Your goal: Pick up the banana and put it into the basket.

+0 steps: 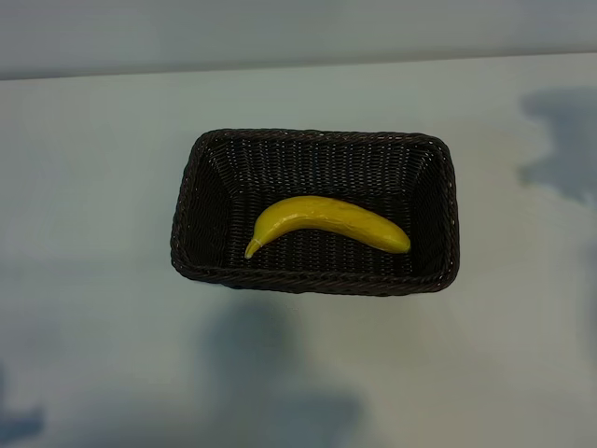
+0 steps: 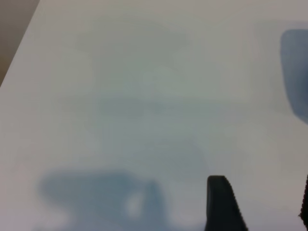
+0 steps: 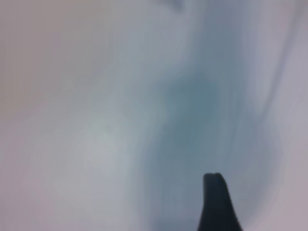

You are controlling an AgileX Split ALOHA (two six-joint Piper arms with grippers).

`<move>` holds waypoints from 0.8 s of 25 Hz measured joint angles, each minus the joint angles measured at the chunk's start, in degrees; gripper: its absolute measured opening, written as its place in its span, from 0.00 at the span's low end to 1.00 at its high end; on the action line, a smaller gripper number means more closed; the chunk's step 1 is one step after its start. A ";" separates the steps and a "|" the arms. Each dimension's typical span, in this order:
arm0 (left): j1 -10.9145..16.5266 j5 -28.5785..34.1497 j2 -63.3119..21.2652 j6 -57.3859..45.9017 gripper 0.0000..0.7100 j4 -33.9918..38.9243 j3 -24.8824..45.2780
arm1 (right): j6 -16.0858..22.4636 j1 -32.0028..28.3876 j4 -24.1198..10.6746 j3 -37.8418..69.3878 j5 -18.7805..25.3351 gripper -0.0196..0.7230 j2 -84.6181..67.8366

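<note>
Banana (image 1: pixel 328 224) lying free on the floor of the basket (image 1: pixel 315 280), placement apparently complete. Both grippers off the basket over bare worktop (image 1: pixel 93 187), fingers (image 2: pixel 219 204) spread, empty. Best practice: withdraw upward, clear of the rim.

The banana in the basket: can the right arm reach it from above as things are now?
Probably yes. The banana lies uncovered on the floor of the open basket, with nothing over it. The right gripper is open and holds nothing.
</note>
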 joint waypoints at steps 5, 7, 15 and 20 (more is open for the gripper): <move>0.00 0.00 0.00 0.00 0.61 0.00 0.00 | 0.00 0.00 0.37 9.31 0.03 0.64 -10.60; 0.00 0.00 0.00 0.00 0.61 0.00 0.00 | 0.00 0.00 1.16 13.14 0.07 0.64 -14.58; 0.00 0.00 0.00 0.00 0.61 0.00 0.00 | 0.00 0.00 2.89 29.09 -2.63 0.64 -29.60; 0.00 0.00 0.00 0.06 0.61 0.00 0.00 | 0.00 0.00 2.91 37.52 -6.02 0.64 -37.96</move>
